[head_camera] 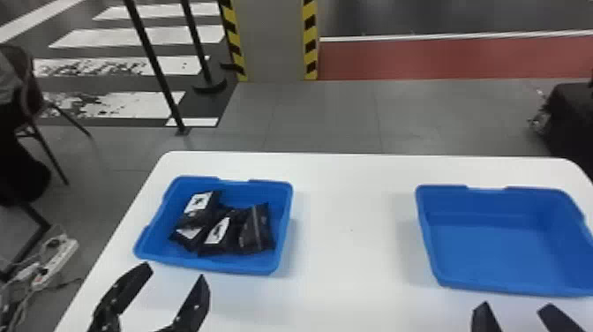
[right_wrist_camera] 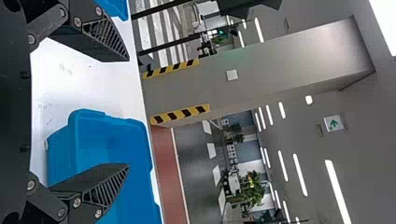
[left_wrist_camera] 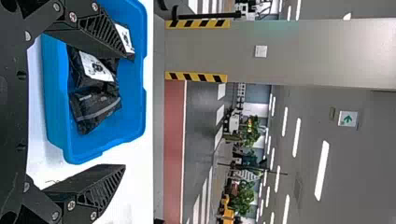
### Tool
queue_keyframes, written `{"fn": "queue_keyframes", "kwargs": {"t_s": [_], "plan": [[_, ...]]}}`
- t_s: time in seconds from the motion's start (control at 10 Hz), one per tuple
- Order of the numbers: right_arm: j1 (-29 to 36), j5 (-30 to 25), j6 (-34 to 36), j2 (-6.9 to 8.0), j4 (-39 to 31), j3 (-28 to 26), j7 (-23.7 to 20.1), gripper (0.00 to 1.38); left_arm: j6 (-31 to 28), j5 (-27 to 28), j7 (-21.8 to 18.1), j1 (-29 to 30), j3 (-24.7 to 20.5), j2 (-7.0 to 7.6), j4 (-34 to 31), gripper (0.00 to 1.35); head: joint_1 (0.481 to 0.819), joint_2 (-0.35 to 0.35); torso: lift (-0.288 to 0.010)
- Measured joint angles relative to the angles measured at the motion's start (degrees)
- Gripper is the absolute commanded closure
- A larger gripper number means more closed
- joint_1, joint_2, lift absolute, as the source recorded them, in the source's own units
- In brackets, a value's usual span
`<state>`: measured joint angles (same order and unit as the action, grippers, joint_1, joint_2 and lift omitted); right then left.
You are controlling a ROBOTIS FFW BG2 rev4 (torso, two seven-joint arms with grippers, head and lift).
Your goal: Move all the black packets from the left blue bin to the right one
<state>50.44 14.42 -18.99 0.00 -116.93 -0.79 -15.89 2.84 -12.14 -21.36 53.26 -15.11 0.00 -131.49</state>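
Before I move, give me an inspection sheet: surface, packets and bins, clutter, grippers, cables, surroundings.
Surface: white table, faint marks
Packets: piled together in left bin
Right bin: no packets seen inside
Clutter: nothing seen
Left gripper: open, empty, near side of left bin
Right gripper: open, empty, near side of right bin
Cables: on floor left of table, by power strip
Surroundings: pillar beyond table, chair at left
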Motion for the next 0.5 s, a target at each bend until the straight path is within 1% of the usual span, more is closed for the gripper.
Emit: {"fn": "queue_keyframes", "kwargs": {"t_s": [0.1,0.2,0.4,0.5], "plan": [[0.0,0.0,0.0,0.0,0.0,0.0,0.0,0.23,-0.7,0.0,0.0,-1.3,-0.5,0.03,0.7,0.2,0.695,0.146,-0.11],[-0.1,0.1,0.0,0.0,0.1,0.0,0.0,0.23,-3.7,0.3,0.0,-3.7,-1.3,0.41,1.2,0.2,0.695,0.152,-0.11],[-0.3,0.3,0.0,0.0,0.2,0.0,0.0,0.23,-10.6,0.8,0.0,-8.0,-1.5,1.83,2.1,0.2,0.695,0.155,-0.11],[-0.4,0.3,0.0,0.0,0.3,0.0,0.0,0.23,-12.5,0.9,0.0,-10.1,-1.6,2.23,3.9,0.2,0.695,0.158,-0.11]]}}
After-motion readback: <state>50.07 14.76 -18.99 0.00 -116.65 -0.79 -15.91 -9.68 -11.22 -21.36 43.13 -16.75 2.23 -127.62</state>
